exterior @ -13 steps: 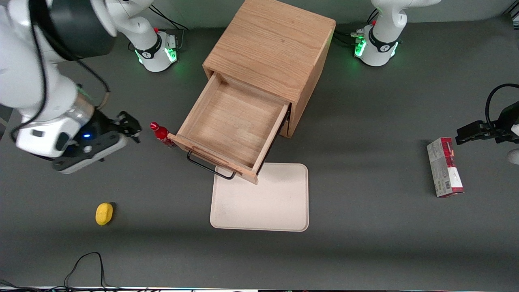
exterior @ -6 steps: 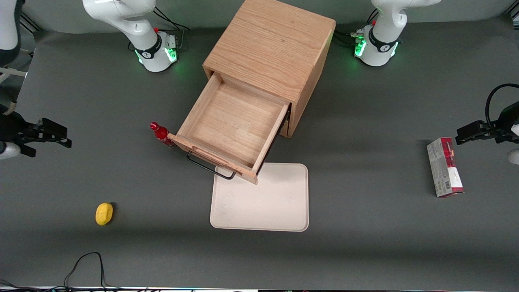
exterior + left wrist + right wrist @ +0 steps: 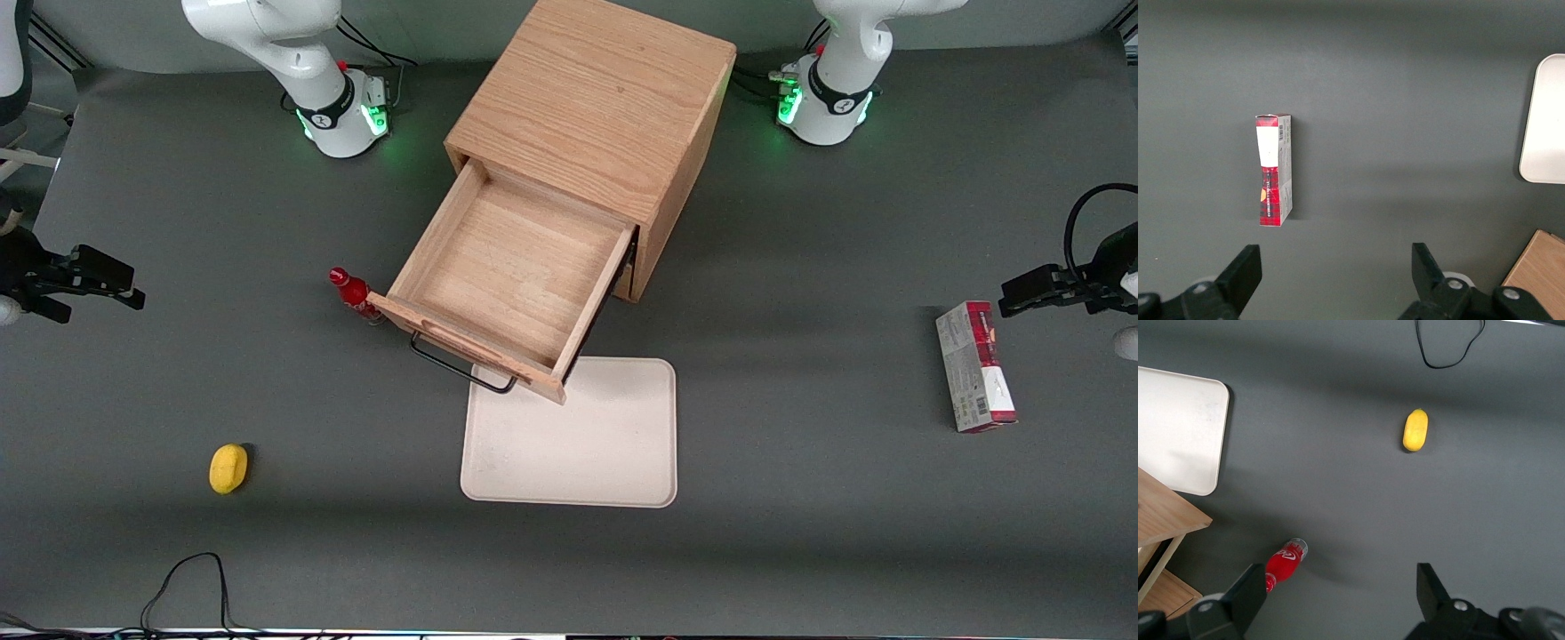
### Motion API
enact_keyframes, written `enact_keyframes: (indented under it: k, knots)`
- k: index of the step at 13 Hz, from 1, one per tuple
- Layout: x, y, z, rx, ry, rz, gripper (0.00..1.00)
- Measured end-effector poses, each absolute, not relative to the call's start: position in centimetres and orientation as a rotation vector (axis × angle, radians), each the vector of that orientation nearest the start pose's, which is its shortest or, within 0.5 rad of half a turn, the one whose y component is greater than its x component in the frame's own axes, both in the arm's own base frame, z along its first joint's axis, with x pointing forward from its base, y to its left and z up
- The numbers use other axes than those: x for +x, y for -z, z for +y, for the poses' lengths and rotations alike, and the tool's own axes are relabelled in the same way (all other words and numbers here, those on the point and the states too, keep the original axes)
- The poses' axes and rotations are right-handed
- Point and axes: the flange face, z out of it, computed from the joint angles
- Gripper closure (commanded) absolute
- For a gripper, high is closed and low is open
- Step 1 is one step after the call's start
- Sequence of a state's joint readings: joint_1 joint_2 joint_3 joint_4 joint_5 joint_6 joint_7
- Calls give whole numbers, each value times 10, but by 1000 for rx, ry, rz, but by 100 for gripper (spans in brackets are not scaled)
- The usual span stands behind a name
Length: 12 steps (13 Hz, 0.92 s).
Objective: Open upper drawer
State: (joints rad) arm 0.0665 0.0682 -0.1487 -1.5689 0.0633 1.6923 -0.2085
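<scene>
Upper drawer (image 3: pixel 516 289) drawn well out of the oak cabinet (image 3: pixel 596 116), shallow wooden interior bare, black wire handle (image 3: pixel 460 366) overhanging the cream tray (image 3: pixel 578 444); opening judged done. Gripper (image 3: pixel 84 283) high over the table (image 3: pixel 845 533) toward the working arm's end, well apart from the cabinet, jaws spread, nothing between them; likely parked off so the drawer's front stays unobstructed. Red bottle (image 3: pixel 353 293) upright just beside the drawer's corner. Lemon (image 3: pixel 1415 430) nearer the front camera than the cabinet.
</scene>
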Motion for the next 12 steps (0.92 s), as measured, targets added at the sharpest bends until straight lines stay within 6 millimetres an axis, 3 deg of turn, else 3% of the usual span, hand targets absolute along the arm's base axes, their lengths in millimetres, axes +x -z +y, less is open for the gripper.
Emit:
enact_keyframes:
  k: [12]
  knots:
    - [584, -591, -35, -3138, 66, -208, 0]
